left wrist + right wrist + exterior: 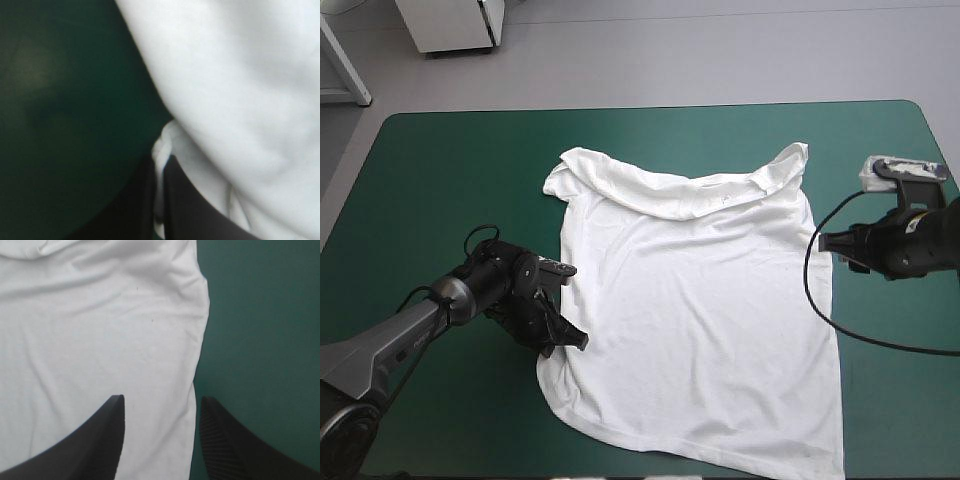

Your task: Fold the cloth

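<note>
T-shirt (700,300) lies spread, left pincer (160,167) pinching its left edge, right pincer (161,400) parted over its right edge.

Grey left arm (395,340) ends in a black, fin-fingered end effector (570,340).

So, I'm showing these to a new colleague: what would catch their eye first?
The white T-shirt stands out first, spread nearly flat across the middle of the teal-green cover, with its far end rumpled and folded over. At its left edge the left gripper is shut on the T-shirt. The right gripper hangs open over the opposite edge.
</note>
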Tool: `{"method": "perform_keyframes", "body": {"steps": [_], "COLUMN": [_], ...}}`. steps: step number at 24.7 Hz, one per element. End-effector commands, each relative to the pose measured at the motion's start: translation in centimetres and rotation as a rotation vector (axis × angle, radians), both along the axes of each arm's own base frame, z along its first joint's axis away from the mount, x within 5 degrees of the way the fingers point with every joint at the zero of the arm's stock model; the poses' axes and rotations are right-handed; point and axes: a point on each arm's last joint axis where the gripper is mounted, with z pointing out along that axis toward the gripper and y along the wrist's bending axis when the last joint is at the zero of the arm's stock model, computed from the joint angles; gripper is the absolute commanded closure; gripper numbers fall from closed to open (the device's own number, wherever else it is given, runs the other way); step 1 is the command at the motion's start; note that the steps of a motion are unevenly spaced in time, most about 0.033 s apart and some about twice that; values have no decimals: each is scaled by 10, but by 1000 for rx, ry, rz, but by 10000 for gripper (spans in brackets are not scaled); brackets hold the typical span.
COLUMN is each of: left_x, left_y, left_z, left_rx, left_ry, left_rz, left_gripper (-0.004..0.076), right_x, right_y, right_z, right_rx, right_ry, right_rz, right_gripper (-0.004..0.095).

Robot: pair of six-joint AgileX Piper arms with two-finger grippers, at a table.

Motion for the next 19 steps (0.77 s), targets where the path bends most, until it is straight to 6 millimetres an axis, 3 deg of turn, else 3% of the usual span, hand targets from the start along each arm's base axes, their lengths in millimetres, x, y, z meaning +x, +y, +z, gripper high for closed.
{"method": "perform_keyframes", "body": {"steps": [1,2,5,14,19], "left_x": [2,2,2,2,3], "left_y": [-4,-4,-4,-5,-5], "left_z": [4,4,4,5,5], "left_rx": [-28,-28,-31,-35,-41], "left_ry": [-38,-38,-37,-38,-52], "left_rz": [3,3,5,7,8], "left_gripper": [746,746,746,746,746], "right_x": [-17,-26,-39,-74,-89], "right_y": [0,0,2,8,6], "right_z": [-17,-40,-68,-101,-140], "right_rx": [13,14,29,126,104], "right_ry": [41,111,198,273,407], "right_rz": [9,14,15,-6,-31], "right_gripper": [454,451,450,451,453]}}
